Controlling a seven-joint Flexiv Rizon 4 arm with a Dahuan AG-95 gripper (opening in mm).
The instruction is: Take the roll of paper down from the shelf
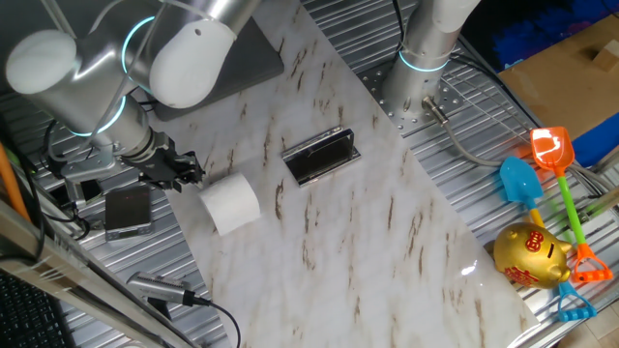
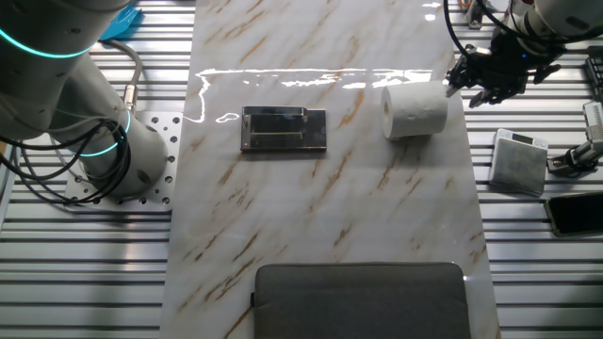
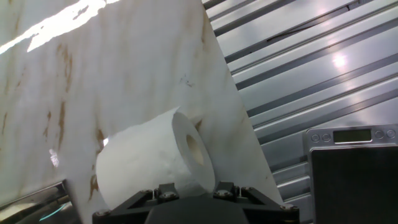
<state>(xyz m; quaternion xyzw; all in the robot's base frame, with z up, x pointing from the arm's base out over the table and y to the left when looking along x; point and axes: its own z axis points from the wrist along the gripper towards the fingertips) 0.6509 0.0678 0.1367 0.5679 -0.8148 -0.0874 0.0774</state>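
Note:
The roll of paper (image 1: pixel 230 203) lies on its side on the marble tabletop, near the table's edge and off the shelf. It also shows in the other fixed view (image 2: pixel 415 109) and fills the lower middle of the hand view (image 3: pixel 149 162), hollow core facing right. The shelf (image 1: pixel 321 155), a small dark glossy rack with metal edges, stands empty mid-table; it shows in the other fixed view too (image 2: pixel 284 129). My gripper (image 1: pixel 182 170) is just beside the roll, on the table-edge side (image 2: pixel 479 83), jaws nearly closed, holding nothing.
A flat grey square box (image 2: pixel 518 160) with a display (image 1: pixel 128 210) sits on the slatted metal just past the table edge, close to my gripper. A large grey mat (image 2: pixel 363 299) lies at one end. A second arm's base (image 1: pixel 426 58) and toys (image 1: pixel 530 256) stand beyond.

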